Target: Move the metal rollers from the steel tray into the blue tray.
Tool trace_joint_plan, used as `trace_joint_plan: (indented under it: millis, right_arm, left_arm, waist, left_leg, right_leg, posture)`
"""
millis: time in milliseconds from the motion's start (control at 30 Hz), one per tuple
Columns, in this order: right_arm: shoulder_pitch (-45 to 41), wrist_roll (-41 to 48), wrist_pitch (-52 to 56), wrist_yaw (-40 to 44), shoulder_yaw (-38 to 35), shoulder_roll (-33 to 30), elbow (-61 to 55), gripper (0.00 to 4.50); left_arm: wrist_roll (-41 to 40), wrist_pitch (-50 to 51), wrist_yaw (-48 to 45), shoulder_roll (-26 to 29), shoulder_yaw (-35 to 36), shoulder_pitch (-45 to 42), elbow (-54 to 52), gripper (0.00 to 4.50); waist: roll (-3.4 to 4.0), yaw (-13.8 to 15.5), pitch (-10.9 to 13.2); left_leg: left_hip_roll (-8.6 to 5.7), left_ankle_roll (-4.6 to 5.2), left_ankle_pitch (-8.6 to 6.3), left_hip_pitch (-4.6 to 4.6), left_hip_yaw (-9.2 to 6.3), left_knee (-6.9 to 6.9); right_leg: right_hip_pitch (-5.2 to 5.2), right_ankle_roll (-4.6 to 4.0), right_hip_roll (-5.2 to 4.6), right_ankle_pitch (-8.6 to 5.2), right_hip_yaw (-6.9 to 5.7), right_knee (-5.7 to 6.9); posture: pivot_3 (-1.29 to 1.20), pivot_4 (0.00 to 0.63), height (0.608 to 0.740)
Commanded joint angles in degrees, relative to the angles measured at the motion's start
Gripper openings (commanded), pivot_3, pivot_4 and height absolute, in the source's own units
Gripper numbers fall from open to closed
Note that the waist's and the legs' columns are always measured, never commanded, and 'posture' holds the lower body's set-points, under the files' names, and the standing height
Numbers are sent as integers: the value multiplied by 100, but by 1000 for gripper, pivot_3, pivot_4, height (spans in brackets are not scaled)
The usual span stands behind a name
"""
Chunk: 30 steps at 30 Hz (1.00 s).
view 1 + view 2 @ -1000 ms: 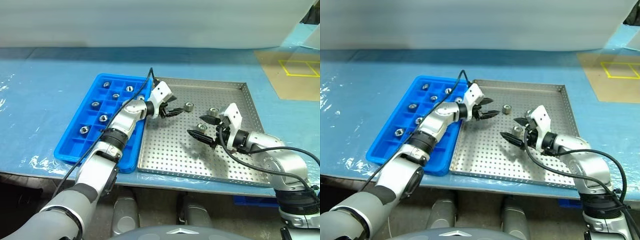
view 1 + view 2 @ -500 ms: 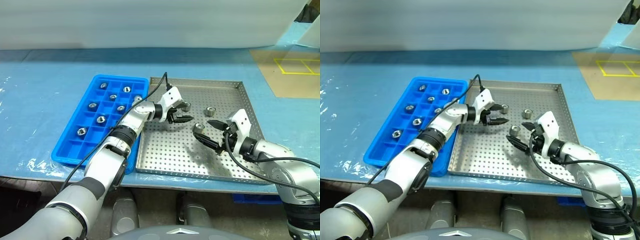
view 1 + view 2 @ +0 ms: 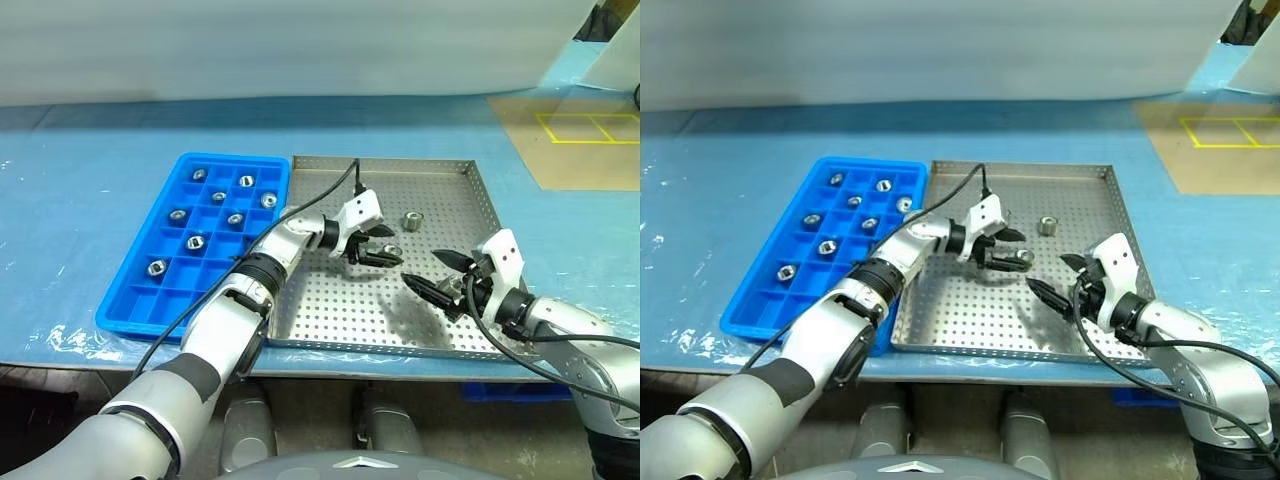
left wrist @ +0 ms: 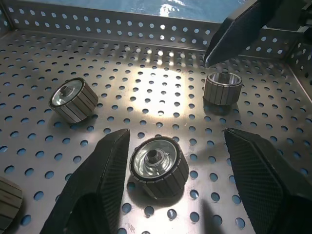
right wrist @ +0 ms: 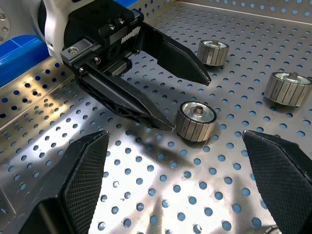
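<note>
While my right gripper waits near me over the steel tray, wide open with nothing in it, I think it is keeping out of the way so the other arm can work. Its black fingers look rough, like woven cloth.

A bit farther out, my left gripper reaches across from the blue tray's side and points low at one roller. Its fingers stand partly open, one on each side of that roller. One finger is just beside it and the other is apart, so nothing is held yet. I judge it sits this way to close on the roller next.

That roller is a short, round, shiny metal piece with ridges around its side and a dark hole in the middle. More rollers lie near it, and another roller sits farther back. The steel tray floor is flat, shiny and full of small round holes, with a low rim.

Beside it, on the blue surface, the blue tray is smooth plastic with square cups. Several cups hold rollers already.
</note>
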Motion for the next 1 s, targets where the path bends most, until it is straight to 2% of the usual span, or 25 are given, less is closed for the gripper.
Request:
trace_joint_plan:
  millis: [33, 633, 700, 800, 1000]
  right_arm:
    - [57, 150, -12, -68, -217, -44, -322, 4500]
    - [10, 232, -48, -174, -116, -34, -331, 4500]
    - [5, 240, -54, -174, -110, -32, -330, 4500]
    - [-29, 250, -61, -173, -106, -27, -313, 4500]
    - [-70, 246, -87, -156, -80, -21, -274, 4500]
  left_arm:
    - [197, 25, 146, -61, -81, -288, 162, 3243]
    - [985, 71, 756, -441, -390, -664, 762, 3243]
    - [1098, 27, 861, -449, -453, -664, 794, 2859]
    - [1234, -91, 932, -434, -542, -644, 816, 1986]
    - [1316, -212, 917, -411, -549, -605, 804, 1880]
  waist:
    - [0, -43, 0]
    - [0, -87, 0]
    - [0, -87, 0]
    - [0, -86, 0]
    - [0, -86, 0]
  left_leg:
    - [-2, 1, 0, 0, 0, 0]
    - [-12, 16, -10, -2, 1, 0]
    - [-13, 17, -10, -2, 1, 0]
    - [-13, 18, -10, -3, 1, 0]
    - [-15, 20, -12, -1, 1, 1]
  right_leg:
    - [1, 0, 0, 0, 0, -1]
    - [4, 3, -3, -2, -1, -11]
    - [4, 3, -3, -2, -1, -12]
    - [4, 3, -3, -1, -1, -13]
    - [8, 3, -6, -2, -1, -14]
  posture:
    - [-354, 150, 740]
    - [-345, 150, 740]
    - [-343, 150, 740]
    - [-341, 150, 740]
    - [-339, 150, 740]
